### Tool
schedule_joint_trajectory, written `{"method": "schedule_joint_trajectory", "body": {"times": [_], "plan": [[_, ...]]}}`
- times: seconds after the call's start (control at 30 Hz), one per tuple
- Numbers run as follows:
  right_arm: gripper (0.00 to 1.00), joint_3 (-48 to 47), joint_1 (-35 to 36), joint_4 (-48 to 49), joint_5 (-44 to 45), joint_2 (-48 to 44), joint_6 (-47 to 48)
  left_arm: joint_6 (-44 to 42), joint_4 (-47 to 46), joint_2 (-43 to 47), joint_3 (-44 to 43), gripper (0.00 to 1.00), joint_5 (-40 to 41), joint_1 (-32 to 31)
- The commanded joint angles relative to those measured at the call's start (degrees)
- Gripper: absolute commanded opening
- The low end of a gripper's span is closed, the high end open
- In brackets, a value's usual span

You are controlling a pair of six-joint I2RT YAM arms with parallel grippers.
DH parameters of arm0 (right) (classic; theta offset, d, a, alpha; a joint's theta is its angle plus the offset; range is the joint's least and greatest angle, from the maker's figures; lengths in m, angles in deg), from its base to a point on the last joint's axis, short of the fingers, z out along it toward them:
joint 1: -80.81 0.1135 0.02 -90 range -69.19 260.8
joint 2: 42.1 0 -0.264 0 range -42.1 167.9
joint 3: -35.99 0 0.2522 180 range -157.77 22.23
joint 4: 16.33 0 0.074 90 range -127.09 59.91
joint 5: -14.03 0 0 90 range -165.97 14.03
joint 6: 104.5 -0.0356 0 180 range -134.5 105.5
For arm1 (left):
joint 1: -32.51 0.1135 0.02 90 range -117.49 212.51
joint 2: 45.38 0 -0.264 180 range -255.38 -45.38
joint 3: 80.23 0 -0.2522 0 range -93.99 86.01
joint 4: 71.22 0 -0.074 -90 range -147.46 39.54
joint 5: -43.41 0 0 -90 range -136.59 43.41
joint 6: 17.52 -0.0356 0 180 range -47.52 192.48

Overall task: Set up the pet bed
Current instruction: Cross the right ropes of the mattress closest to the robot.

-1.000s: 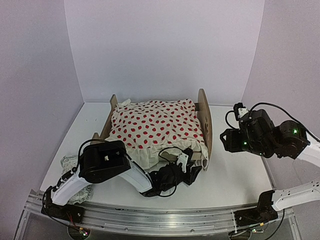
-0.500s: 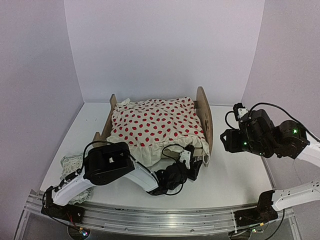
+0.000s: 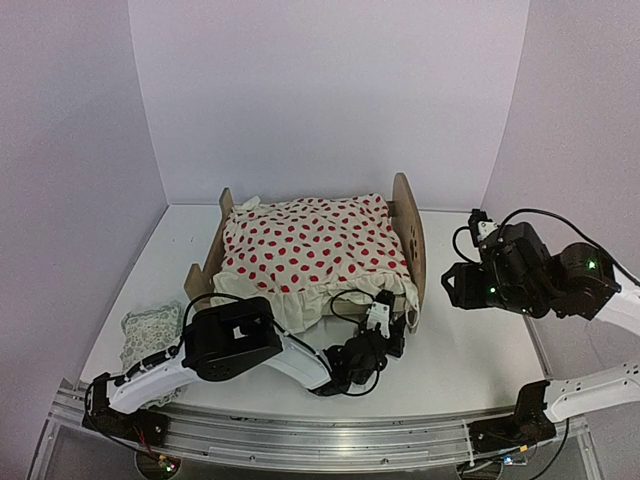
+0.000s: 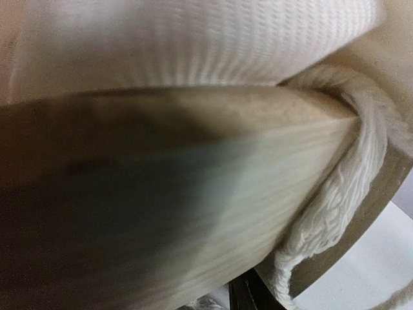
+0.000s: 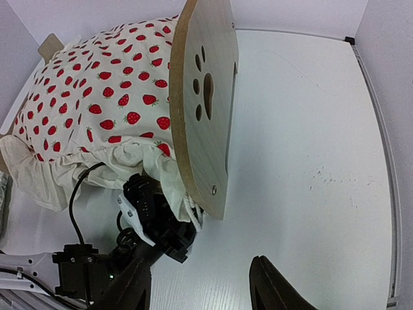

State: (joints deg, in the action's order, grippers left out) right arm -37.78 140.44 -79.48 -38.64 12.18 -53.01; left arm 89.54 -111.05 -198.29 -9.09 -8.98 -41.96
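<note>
Left tool [image 3: 386,327] against pet bed [image 3: 405,200] edge

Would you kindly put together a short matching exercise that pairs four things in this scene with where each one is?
Things:
1. blanket
2. headboard
3. pillow
4. right gripper

Places:
A. on the table, left of the bed
B. upright at the bed's right end
C. in the air to the right of the bed, open and holding nothing
D. spread over the bed

Pairs: 1-D, 2-B, 3-A, 4-C
</note>
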Motion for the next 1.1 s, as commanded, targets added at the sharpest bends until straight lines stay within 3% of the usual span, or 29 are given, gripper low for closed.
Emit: {"method": "schedule_joint_trajectory", "body": {"times": [0.0,0.23,0.37,0.73,1.07], "plan": [[0.53,-0.3,-0.3,-1.7,-0.2,-2.4,-2.7,0.0,11.4,-3.1,-2.7,0.3,2.8,-0.6],[0.52,-0.5,-0.3,-3.1,-0.1,-4.1,-3.7,1.4,15.5,-1.8,-1.9,0.0,2.9,-0.6],[0.52,-0.1,-0.3,-3.3,-0.7,-3.9,-3.8,0.8,15.5,2.6,3.0,0.0,1.8,-1.0],[0.56,-0.9,-0.3,-3.4,-4.2,2.7,-2.2,9.2,24.3,20.7,19.4,0.0,-9.4,-2.4],[0.59,1.5,-0.4,-2.7,-8.0,7.0,-2.3,8.8,20.0,26.7,24.7,0.0,-17.2,-3.1]]}}
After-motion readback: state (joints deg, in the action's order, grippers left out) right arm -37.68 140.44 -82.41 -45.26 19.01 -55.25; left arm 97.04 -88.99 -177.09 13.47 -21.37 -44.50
